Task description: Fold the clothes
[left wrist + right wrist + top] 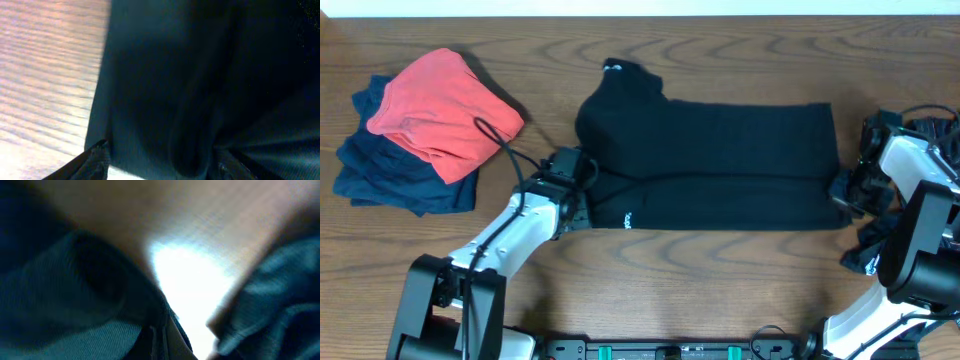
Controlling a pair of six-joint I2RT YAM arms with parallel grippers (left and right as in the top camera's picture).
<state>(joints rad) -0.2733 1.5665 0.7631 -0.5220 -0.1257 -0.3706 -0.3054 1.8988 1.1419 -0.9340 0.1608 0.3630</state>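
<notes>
Desk [720, 290], wood grain.

- A black garment [720, 165] is laid flat across the middle of the desk, long axis left to right. It is doubled over lengthwise, and a seam line is seen running along its lower third.
- The left end is rounded and bunched, with a small white tag [612, 67] at the upper tip. A small white mark [628, 219] is noted near the lower left edge. The right end is cut square.
- The left end effector [578, 190] is placed at the garment's lower left edge. In the left wrist view its fingers [95, 161] are seen well apart, with a dark fold of the cloth lying between them.
- The right end effector [845, 192] is set against the garment's right edge. The right wrist view is blurred, so whether it is apart or together cannot be told.
- A coral-red garment [440, 110] is stacked on a navy garment [390, 175] at far left, well apart from the black one.
- A crumpled dark cloth [865, 250] is seen beneath the right arm.
</notes>
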